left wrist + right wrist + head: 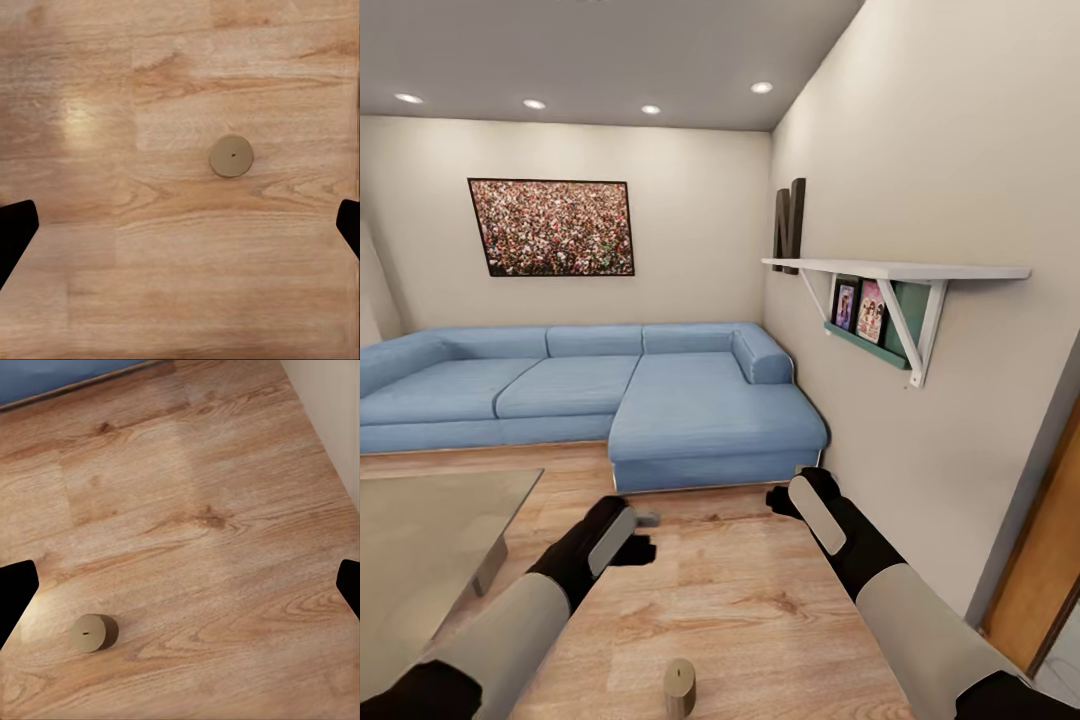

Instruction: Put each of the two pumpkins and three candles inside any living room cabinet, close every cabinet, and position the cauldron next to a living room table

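a short tan candle [680, 688] stands upright on the wooden floor [760, 600], between the two arms and close to the robot; from above in the left wrist view it is a round disc with a dark wick dot [231, 156], and the right wrist view shows it as a squat cylinder [94, 632] on bare planks. the left gripper [643, 535] and right gripper [785, 500] hang over the floor, well apart from the candle, holding nothing; in both wrist views the dark fingertips [15, 232] [15, 592] sit at opposite edges, spread wide. a blue corner sofa [660, 400] fills the far wall under a framed picture [550, 228]. a glass table [430, 530] is at the left. a white wall shelf [900, 270] has a green ledge below it holding small pictures [860, 310].
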Robot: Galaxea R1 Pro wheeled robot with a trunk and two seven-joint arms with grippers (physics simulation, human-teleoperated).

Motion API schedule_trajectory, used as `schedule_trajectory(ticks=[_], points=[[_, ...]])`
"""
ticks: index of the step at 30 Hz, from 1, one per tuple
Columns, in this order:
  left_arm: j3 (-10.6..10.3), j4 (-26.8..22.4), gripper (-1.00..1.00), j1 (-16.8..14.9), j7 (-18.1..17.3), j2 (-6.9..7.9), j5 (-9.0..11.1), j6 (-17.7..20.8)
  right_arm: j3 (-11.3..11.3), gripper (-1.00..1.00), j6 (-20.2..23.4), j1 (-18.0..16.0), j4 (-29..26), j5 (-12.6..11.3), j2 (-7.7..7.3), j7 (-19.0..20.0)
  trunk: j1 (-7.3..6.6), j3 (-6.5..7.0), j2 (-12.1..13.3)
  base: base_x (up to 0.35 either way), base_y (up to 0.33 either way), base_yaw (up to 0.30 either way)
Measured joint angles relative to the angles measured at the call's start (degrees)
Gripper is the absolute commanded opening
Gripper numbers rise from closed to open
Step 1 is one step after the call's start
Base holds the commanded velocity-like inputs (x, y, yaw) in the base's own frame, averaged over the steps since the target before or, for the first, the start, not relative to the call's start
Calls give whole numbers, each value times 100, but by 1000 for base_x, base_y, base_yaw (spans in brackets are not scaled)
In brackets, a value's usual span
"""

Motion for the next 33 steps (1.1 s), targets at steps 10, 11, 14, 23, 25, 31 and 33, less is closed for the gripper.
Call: schedule_trajectory(ticks=[10,11,14,23,25,31,33], points=[[4,1767,100,-672,-1062,-15,-24,-919,5,100,-3,-1,-45,7,6,-29,-1,0,-1,31,-22,3],[1,1788,100,-680,-1077,-15,-25,-932,6,100,-3,-1,-46,8,6,-31,-1,0,-1,181,-128,0],[0,1821,100,-691,-1098,-15,-25,-956,7,100,-4,1,-46,8,6,-33,-2,0,-1,181,-128,0],[2,1847,100,-700,-1119,-15,-25,-993,8,100,-10,1,-47,8,9,-38,-2,0,-1,209,-149,0],[7,1853,100,-703,-1125,-14,-24,-1007,8,100,-14,1,-47,8,11,-37,-2,0,-1,153,-129,0],[60,1854,100,-716,-1111,-16,21,-983,9,100,-20,1,-58,7,22,-36,0,0,0,42,-38,0],[66,1854,100,-722,-1116,-18,37,-971,10,100,-21,2,-66,6,55,-40,0,0,0,11,-10,0]])
